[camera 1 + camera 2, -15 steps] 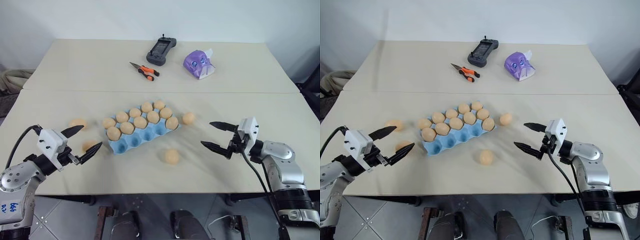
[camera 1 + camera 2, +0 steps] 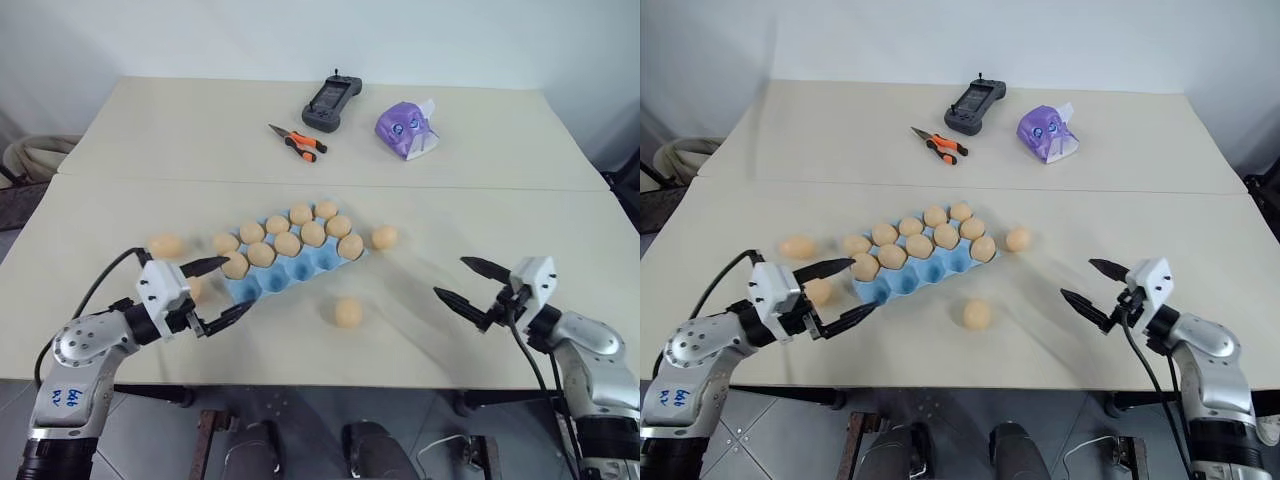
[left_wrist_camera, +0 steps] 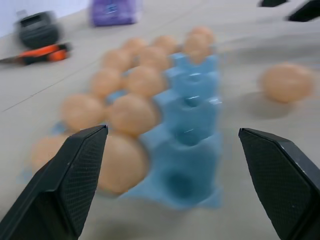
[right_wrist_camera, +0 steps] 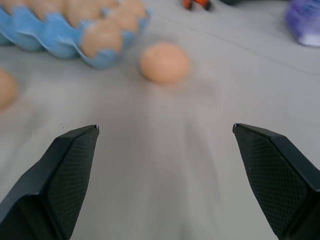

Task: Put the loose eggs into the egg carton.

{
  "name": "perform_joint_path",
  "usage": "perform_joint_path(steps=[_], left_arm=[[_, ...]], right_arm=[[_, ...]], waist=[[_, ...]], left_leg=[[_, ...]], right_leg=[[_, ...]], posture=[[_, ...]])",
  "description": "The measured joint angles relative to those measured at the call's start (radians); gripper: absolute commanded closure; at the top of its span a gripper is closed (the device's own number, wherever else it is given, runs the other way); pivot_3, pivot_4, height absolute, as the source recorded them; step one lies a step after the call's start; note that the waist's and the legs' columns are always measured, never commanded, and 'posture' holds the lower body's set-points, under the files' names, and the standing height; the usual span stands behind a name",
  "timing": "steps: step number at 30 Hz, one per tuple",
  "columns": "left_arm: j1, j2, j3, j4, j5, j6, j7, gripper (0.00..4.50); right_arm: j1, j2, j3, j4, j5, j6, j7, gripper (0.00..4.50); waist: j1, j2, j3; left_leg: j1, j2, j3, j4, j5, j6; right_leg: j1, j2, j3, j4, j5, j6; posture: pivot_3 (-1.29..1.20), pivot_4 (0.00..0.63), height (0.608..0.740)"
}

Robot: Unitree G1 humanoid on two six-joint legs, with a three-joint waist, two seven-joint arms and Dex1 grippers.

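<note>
The left gripper (image 2: 212, 291) is held level over the table (image 2: 120, 140), fingers spread wide and empty, aimed at the near left end of the egg carton (image 2: 300, 276). 1 loose egg (image 2: 165, 245) is seen far left; another (image 2: 195, 288) sits partly hidden behind the left gripper. The egg carton lies mid-table, its 2 far rows filled with eggs, the near row bare but for one egg at its right end. A third loose egg (image 2: 348, 312) rests just in front of the carton, a fourth (image 2: 384, 237) just beside its right end. The right gripper (image 2: 470, 283) is held well right, fingers wide apart, empty. Pliers (image 2: 293, 142), a black handset (image 2: 328, 101) and a purple pouch (image 2: 406, 129) are noted at the far side.
</note>
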Motion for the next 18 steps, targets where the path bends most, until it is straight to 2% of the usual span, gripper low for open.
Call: perform_joint_path(steps=[6, 13, 18], left_arm=[[-0.023, 0.000, -0.022, 0.032, 0.001, -0.027, -0.040, 0.02], [-0.006, -0.027, -0.003, 0.053, 0.001, -0.037, -0.003, 0.02], [0.034, -0.046, 0.002, 0.035, 0.024, -0.053, 0.036, 0.02]], right_arm=[[-0.021, 0.001, 0.032, -0.002, -0.012, 0.004, 0.001, 0.00], [-0.349, 0.055, 0.197, 0.124, -0.078, 0.035, 0.003, 0.00], [-0.598, 0.106, 0.281, 0.411, -0.141, 0.051, 0.037, 0.00]], waist=[[-0.024, 0.000, 0.000], [-0.033, 0.000, 0.000], [-0.033, 0.001, 0.001]], left_leg=[[0.002, 0.002, 0.000, 0.000, 0.001, -0.001], [0.001, 0.001, -0.002, 0.000, 0.003, -0.001], [0.000, 0.001, -0.001, 0.001, 0.003, 0.000]], right_leg=[[0.001, -0.001, 0.000, 0.002, 0.001, -0.001], [0.000, -0.001, -0.001, 0.004, 0.001, -0.001], [-0.001, 0.000, -0.001, 0.004, 0.001, -0.001]], posture=[[0.00, 0.150, 0.740], [0.00, 0.150, 0.740], [0.00, 0.150, 0.740]])
